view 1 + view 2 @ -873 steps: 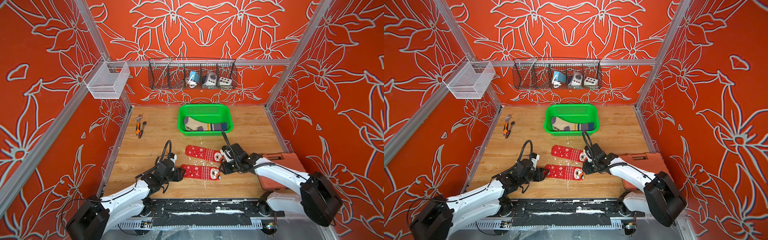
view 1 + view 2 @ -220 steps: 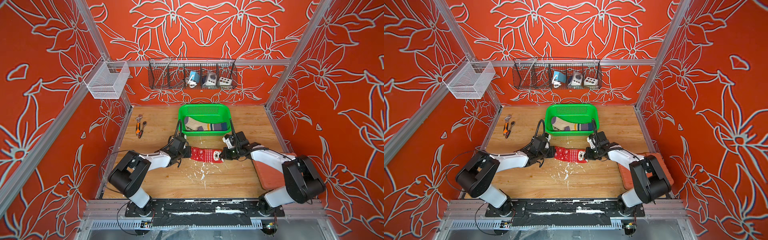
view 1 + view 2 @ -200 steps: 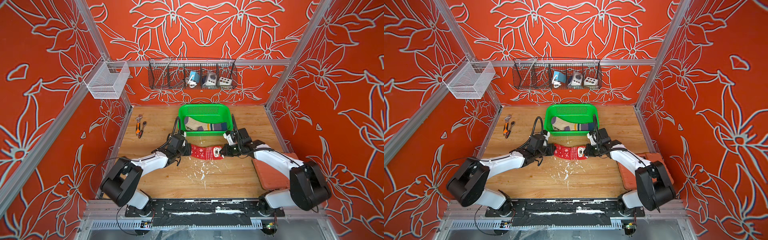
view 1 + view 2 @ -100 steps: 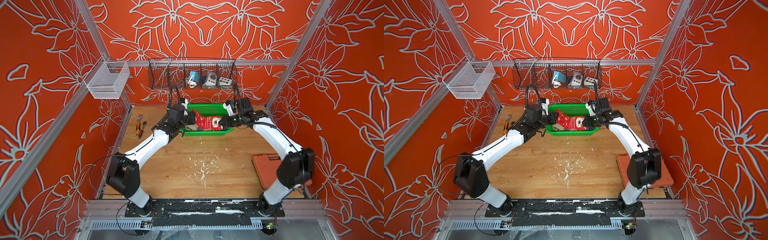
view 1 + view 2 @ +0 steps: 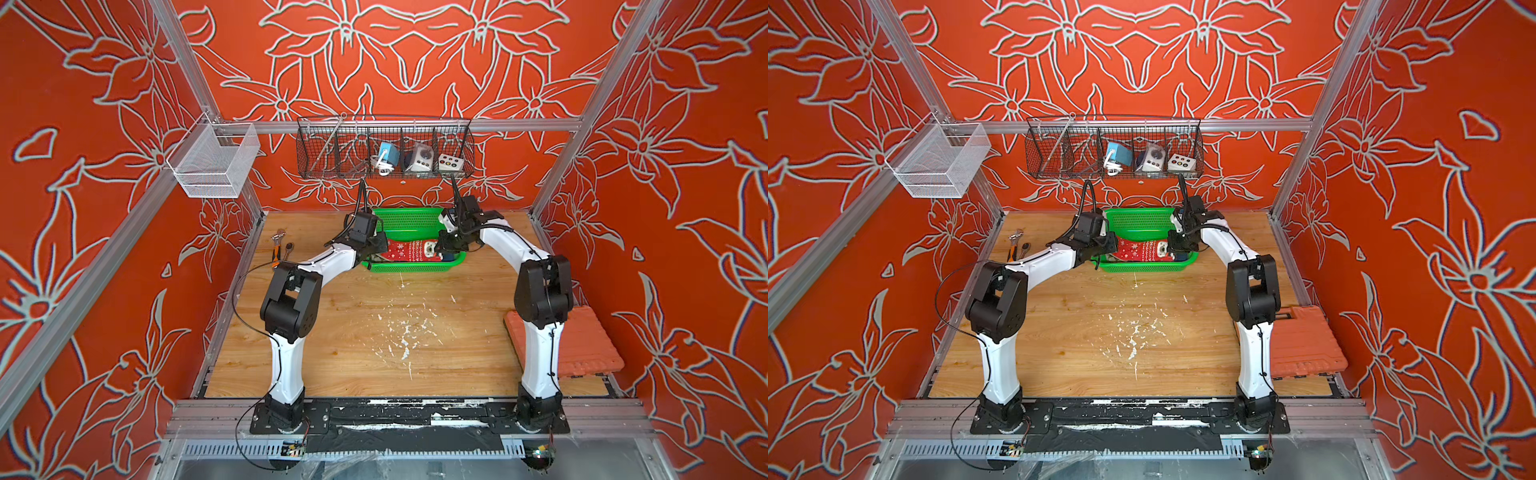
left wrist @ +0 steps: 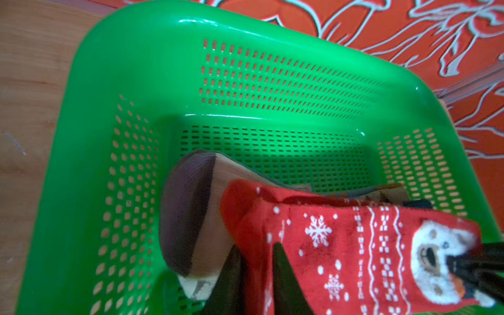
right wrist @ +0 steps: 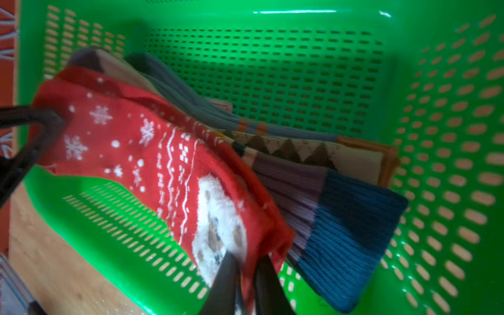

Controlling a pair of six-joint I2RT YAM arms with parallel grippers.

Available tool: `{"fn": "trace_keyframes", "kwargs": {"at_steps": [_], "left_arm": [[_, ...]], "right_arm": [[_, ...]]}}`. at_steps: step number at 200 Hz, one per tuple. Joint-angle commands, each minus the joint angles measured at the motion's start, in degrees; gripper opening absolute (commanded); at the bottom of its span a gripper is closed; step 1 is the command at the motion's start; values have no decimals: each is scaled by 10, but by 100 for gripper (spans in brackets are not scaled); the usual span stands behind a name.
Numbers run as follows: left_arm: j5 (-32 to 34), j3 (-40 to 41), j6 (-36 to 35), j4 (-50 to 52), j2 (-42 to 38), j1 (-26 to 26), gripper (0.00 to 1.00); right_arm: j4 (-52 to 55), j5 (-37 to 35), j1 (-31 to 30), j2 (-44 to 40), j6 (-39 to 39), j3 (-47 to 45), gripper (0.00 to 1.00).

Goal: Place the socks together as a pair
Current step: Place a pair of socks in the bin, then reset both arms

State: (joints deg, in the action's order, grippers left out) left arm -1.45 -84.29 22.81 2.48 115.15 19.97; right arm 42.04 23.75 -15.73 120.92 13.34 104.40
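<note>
**Step in hand:** depositing the red snowflake socks (image 5: 409, 250) in the green basket (image 5: 409, 216), which stands at the far middle of the worktop (image 5: 374, 332).

**Position.** The red pair is stretched left to right across the near half of the basket, one sock laid on the other. It sits above the socks stowed there: the cream sock with the purple toe (image 6: 188, 215), the argyle socks (image 7: 300, 150) and the blue ribbed socks (image 7: 174, 87). My left claw (image 6: 255, 253) stands at the rounded left end. My right claw (image 7: 245, 263) stands at the right end, by the white bear face.

**Claw state.** Each claw has red fabric between its fingers. I cannot tell from either wrist view whether the jaws pinch the fabric or stand just clear of it (the right wrist view is blurred).

**Procedure, as I judge it:**
1. Part both claws together, so that neither end is tugged sideways and the upper sock stays on the lower.
2. Confirm that the knit has dropped free of every finger before moving, since soft fabric is likely to cling.
3. Rise straight up first, then draw back over the basket's near wall.
4. Do not press into the stack, which is soft and would probably shift.
</note>
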Motion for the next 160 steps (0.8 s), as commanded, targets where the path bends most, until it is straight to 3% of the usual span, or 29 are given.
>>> {"fn": "trace_keyframes", "kwargs": {"at_steps": [1,4,26,29,57,84,103,124,146,160], "left_arm": [[25,30,-22,-48,-60,1,48],[32,43,-22,-57,-74,1,50],[96,160,-40,-132,-205,1,61],[107,175,-44,-141,-226,0,62],[186,322,-86,-188,-379,-13,60],[212,459,-84,-203,-492,-57,60],[259,578,-121,-268,-568,-67,69],[311,710,-148,-366,-652,-72,82],[299,817,-187,-491,-684,-85,87],[252,872,-184,-615,-667,-111,88]], "right_arm": [[-1,-54,3,-36,-14,1,44],[-3,-62,3,-47,-15,-4,46],[-47,-142,4,-141,-20,-78,96],[-52,-156,4,-155,-23,-90,98],[-131,-260,9,-311,-63,-247,98],[-275,-383,28,-463,-97,-459,98],[-439,-395,53,-544,-148,-622,98],[-619,-377,75,-577,-169,-754,98],[-651,-375,86,-557,-157,-791,98],[-691,-380,92,-519,-148,-807,98]]}}
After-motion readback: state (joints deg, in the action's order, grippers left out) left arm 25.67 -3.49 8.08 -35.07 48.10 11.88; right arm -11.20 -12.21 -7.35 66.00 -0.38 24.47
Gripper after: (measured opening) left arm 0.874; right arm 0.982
